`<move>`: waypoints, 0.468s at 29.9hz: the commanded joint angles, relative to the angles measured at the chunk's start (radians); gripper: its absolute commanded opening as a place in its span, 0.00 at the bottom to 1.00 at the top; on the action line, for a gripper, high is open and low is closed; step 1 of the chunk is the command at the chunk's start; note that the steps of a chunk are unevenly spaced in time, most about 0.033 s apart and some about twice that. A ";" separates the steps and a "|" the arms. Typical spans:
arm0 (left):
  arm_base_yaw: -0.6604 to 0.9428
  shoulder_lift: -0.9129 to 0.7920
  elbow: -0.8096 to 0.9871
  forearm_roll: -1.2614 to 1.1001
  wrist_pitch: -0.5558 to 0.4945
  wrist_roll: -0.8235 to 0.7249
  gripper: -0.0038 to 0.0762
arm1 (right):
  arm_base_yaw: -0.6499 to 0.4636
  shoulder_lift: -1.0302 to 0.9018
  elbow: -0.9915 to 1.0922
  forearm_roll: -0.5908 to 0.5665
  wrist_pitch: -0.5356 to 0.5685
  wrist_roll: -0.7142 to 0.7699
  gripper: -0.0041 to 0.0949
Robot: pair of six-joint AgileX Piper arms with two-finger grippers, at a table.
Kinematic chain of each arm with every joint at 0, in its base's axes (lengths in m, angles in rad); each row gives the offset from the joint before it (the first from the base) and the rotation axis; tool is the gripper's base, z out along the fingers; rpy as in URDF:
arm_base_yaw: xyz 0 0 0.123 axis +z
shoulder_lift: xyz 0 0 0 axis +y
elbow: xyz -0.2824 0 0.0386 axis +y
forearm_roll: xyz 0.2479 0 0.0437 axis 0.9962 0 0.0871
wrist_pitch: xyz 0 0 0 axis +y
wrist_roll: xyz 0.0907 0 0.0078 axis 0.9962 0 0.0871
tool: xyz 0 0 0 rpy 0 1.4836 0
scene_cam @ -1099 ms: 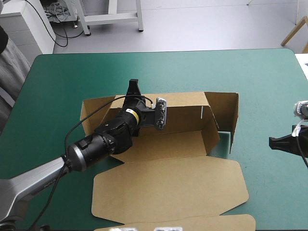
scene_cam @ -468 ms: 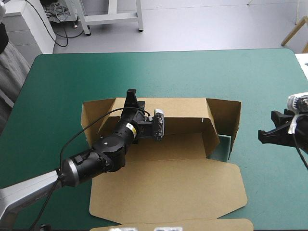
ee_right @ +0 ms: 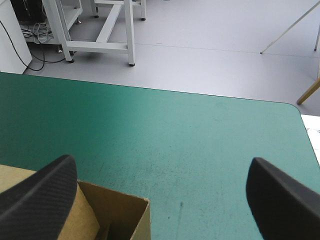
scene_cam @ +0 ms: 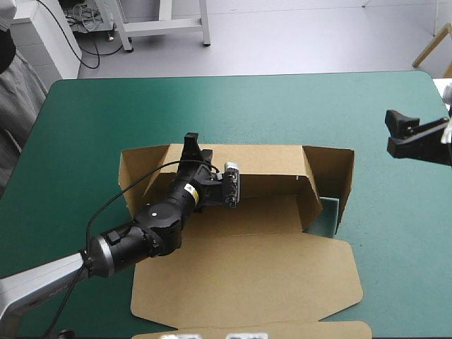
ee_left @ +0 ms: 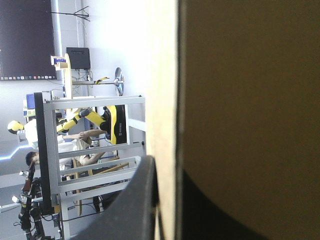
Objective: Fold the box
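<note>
High view is showing the brown box (scene_cam: 261,212) lying in the middle of the teal-green cover (scene_cam: 282,99), its long axis running left to right across the table. The rear wall (scene_cam: 272,166) is standing up along that axis, the right end wall (scene_cam: 332,173) is standing too, and the lid (scene_cam: 247,275) is lying flat toward the near edge.

The left gripper (scene_cam: 191,143) is reaching in from the near left, over the box's floor, and is biting the top edge of the rear wall toward its left end. In the left wrist view the board is running edge-on between the black fingers (ee_left: 142,200), which are all but closed on it. That arm is lying low and stretched out, cutting diagonally across the box's left half.

The right gripper (scene_cam: 394,133) is hanging near the table's right edge, farther back than the box, well apart from it and touching nothing. Its fingers (ee_right: 40,195) are standing wide apart, with only the box's far right corner showing beside one of them.

To my eye the coming move is turning on that right end. The end wall is lying to the left of the spread fingers and nearer the robot, and the right arm is much the closer one to it, the left being busy with the rear wall.
</note>
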 commanded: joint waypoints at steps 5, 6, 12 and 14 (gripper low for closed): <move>-0.012 -0.003 0.010 -0.092 -0.032 -0.018 0.04 | -0.005 0.246 -0.241 0.015 0.089 0.001 0.89; -0.012 -0.003 0.010 -0.092 -0.032 -0.018 0.04 | -0.005 0.274 -0.268 0.017 0.108 0.001 0.89; -0.012 -0.003 0.010 -0.085 -0.032 -0.018 0.04 | -0.005 0.459 -0.377 0.065 0.181 0.001 0.87; -0.012 -0.003 0.010 -0.083 -0.032 -0.018 0.04 | -0.003 0.511 -0.394 0.103 0.191 -0.009 0.87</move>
